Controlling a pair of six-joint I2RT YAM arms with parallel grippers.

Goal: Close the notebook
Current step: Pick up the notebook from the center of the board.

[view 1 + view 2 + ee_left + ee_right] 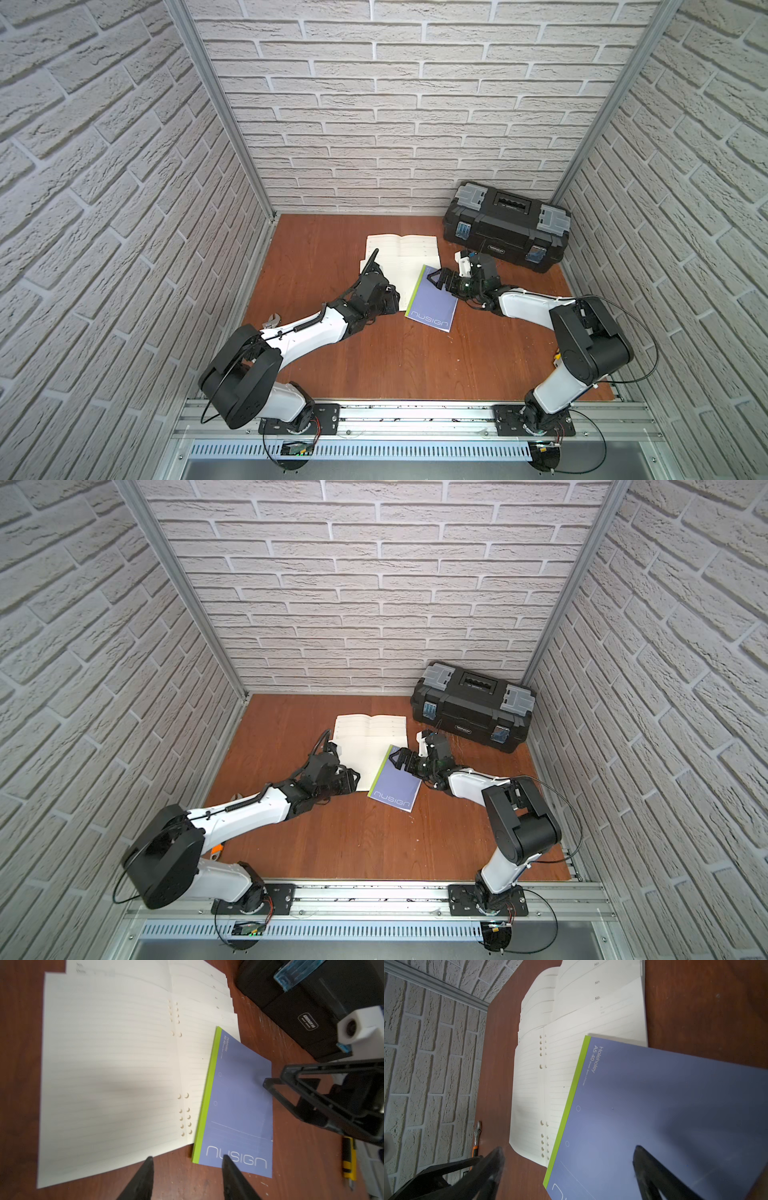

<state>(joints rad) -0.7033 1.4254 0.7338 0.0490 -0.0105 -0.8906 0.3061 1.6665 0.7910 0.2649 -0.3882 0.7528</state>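
The notebook point(432, 307) has a blue-purple cover with a green spine and lies shut, skewed, over the near right corner of a spread of white lined pages point(399, 257). Both top views show it point(395, 787). My right gripper point(434, 278) is open over the cover's far right part; in the left wrist view one of its fingertips point(267, 1082) hovers over the cover point(239, 1105). My left gripper point(187, 1158) is open and empty, low over the table at the cover's near left corner. In the right wrist view the cover point(654, 1095) fills the space between the open right gripper point(568, 1150) fingers.
A black toolbox point(507, 228) stands at the back right, close behind the right wrist. A wrench point(272, 321) lies by the left wall under the left arm. A yellow utility knife point(349, 1161) lies right of the notebook. Brick walls close in three sides.
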